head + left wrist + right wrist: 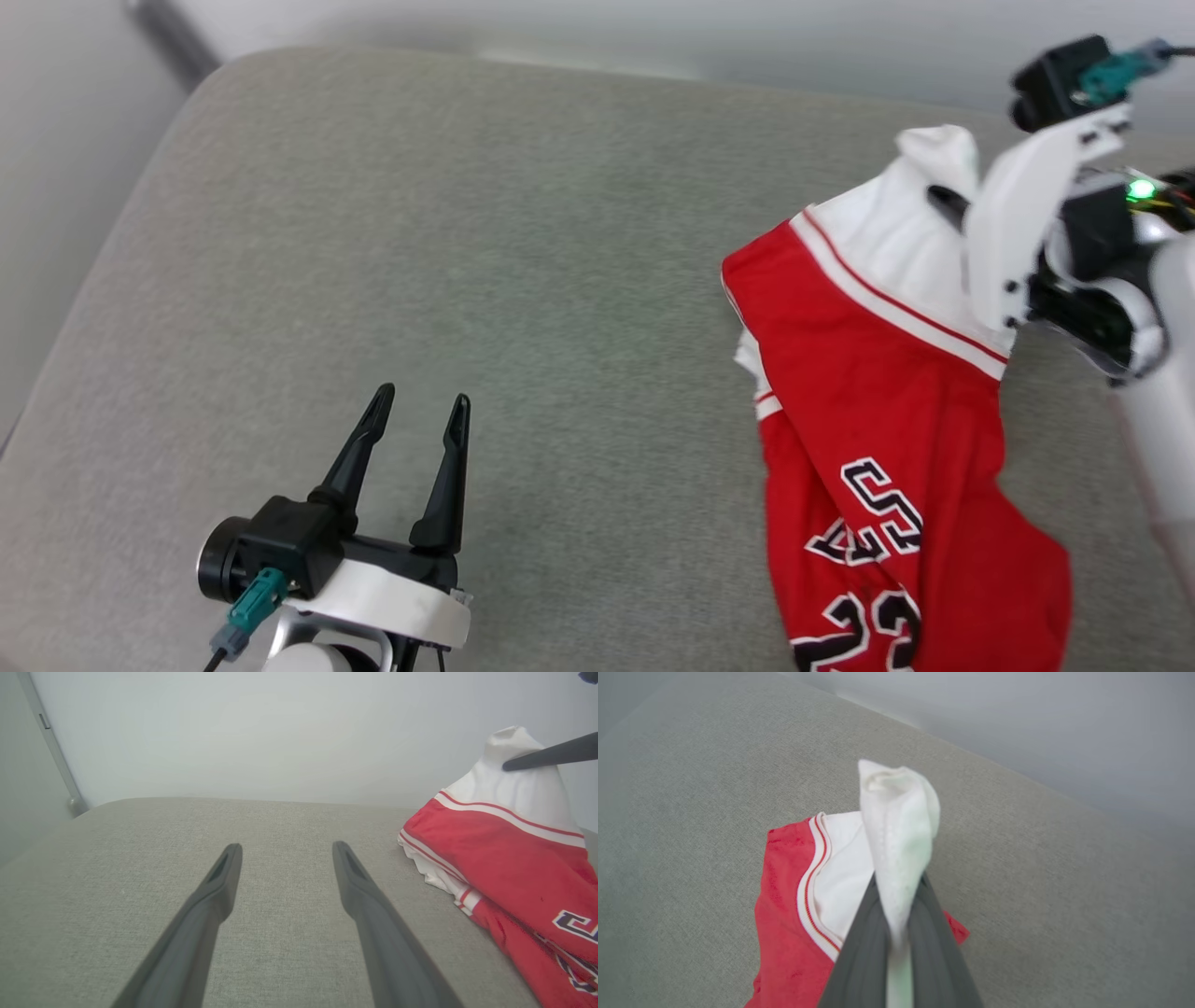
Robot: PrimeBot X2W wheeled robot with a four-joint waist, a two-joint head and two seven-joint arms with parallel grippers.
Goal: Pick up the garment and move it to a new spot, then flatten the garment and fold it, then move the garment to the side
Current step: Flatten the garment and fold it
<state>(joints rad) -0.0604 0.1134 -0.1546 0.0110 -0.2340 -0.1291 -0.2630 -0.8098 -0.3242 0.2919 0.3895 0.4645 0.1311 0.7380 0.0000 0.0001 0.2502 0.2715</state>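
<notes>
cushion point(467, 233); garment point(878, 392) seemingly between right jaws

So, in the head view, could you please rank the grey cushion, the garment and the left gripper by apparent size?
Largest: grey cushion.
Then: garment.
Smallest: left gripper, though nearness to the camera enlarges it.

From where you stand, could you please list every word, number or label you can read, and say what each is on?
"23": black, white-outlined number on the red front of the garment, partly cut off by the bottom edge of the head view.
Black white-outlined lettering just above the number on the garment: folded and creased, not readable as a word.
I can read nothing else.
</notes>
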